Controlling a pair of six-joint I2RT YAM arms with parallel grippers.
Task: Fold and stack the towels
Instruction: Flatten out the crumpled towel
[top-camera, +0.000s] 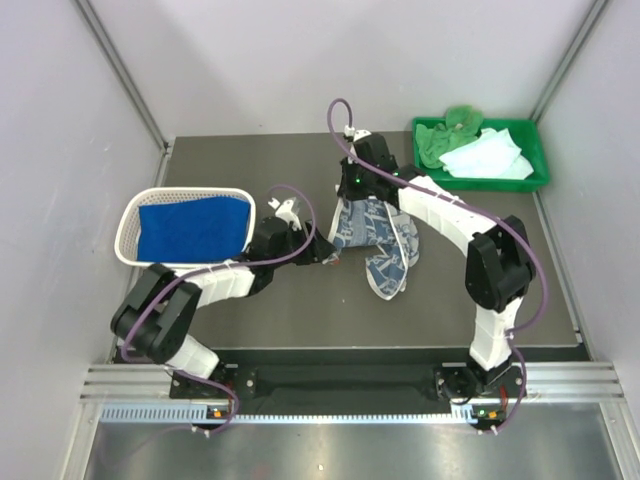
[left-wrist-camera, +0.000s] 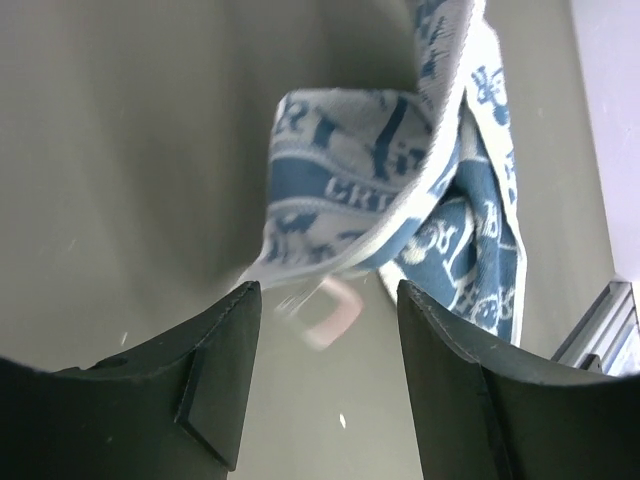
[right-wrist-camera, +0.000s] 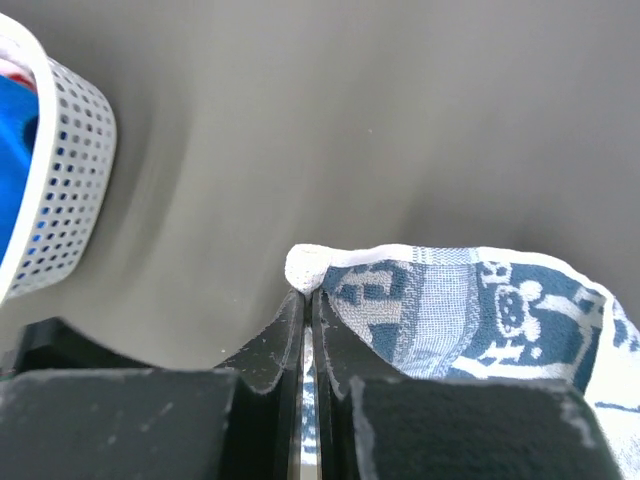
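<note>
The blue-grey patterned white towel hangs partly lifted in the middle of the table, its lower part trailing on the surface. My right gripper is shut on its top corner, and the white hem shows at the fingertips in the right wrist view. My left gripper is open and empty beside the towel's lower left corner. In the left wrist view the gripper is just short of the towel. The royal blue towel lies in the basket. The bright green towel and the pale mint-white towel lie in the tray. The orange towel is out of view.
The white lattice basket stands at the left, also in the right wrist view. The green plastic tray stands at the back right. Grey walls close in three sides. A blurred pink tag hangs under the towel's corner.
</note>
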